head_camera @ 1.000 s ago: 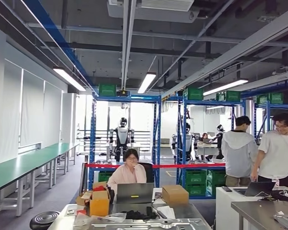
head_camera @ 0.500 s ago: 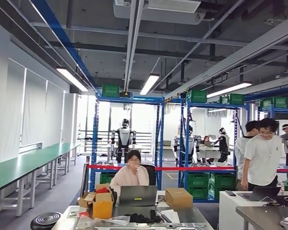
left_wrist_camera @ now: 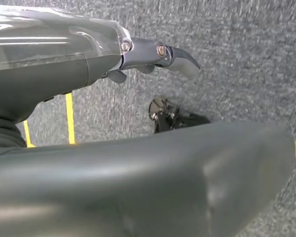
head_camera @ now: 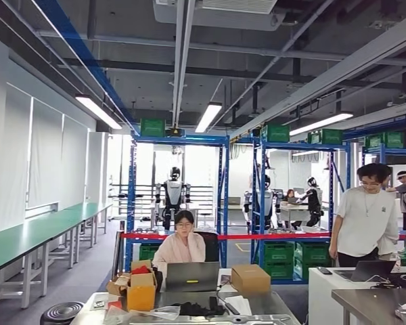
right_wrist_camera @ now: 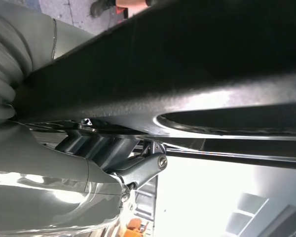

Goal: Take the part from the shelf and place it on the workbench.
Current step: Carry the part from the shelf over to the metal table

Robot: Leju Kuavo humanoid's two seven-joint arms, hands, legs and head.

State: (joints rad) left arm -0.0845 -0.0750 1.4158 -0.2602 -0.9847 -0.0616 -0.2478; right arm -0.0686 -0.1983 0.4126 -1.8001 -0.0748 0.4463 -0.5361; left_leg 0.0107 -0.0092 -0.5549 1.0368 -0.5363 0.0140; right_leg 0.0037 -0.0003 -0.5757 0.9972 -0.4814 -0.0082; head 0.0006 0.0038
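A long silver metal part (head_camera: 206, 319) shows as a thin strip along the bottom edge of the head view. In the right wrist view the same part (right_wrist_camera: 199, 74) crosses the picture as a broad dark bar, and my right hand (right_wrist_camera: 113, 158) grips it with its fingers (right_wrist_camera: 146, 165) curled against its underside. My left hand (left_wrist_camera: 101, 59) hangs over grey carpet with its fingers (left_wrist_camera: 176, 54) stretched out and its thick thumb (left_wrist_camera: 176, 177) apart from them, nothing between them.
A cluttered table (head_camera: 262, 305) stands just ahead with a laptop (head_camera: 191, 276), cardboard boxes (head_camera: 250, 278) and a seated person (head_camera: 183, 247). Blue shelves (head_camera: 224, 196) rise behind it. People (head_camera: 367, 220) stand by a bench at the right. Long green workbenches (head_camera: 32, 233) run along the left wall.
The camera has shifted slightly. The silver part has dropped to a thin strip at the head view's bottom edge. A person in a white shirt has walked leftward at the right.
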